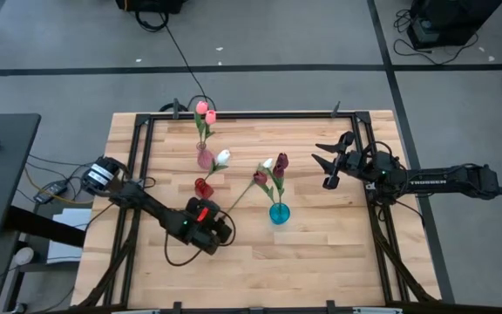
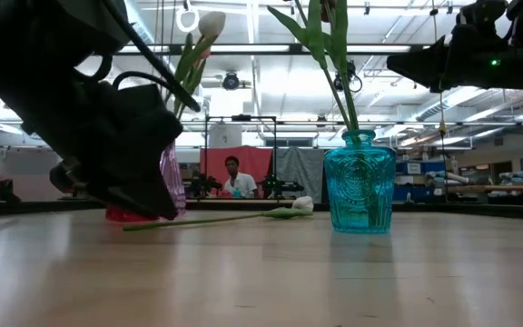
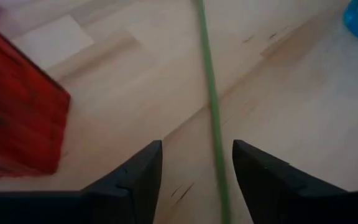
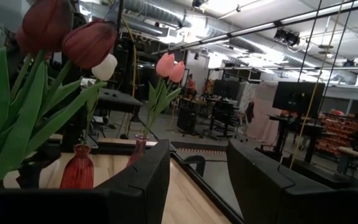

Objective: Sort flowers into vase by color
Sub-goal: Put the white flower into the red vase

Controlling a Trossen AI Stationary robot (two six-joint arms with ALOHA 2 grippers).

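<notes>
A white tulip lies flat on the table, its head [image 2: 302, 204] just left of the blue vase [image 1: 279, 212] and its stem [image 3: 210, 93] running toward my left gripper [image 1: 225, 216]. That gripper is open and low over the table, its fingers on either side of the stem without touching it. The blue vase holds dark maroon tulips [image 4: 89, 40]. The pink vase [image 1: 205, 158] holds two pink tulips [image 1: 205, 112]. Another white tulip [image 1: 223, 158] seems to stand in the red vase [image 1: 203, 187]. My right gripper [image 1: 321, 164] is open and empty, raised at the right.
A black metal frame [image 1: 146, 122] runs along the table's edges. The red vase [image 3: 11, 106] stands close beside my left gripper. Bare wood [image 1: 338, 253] lies at the near right. A person [image 2: 234, 177] sits in the room far behind the table.
</notes>
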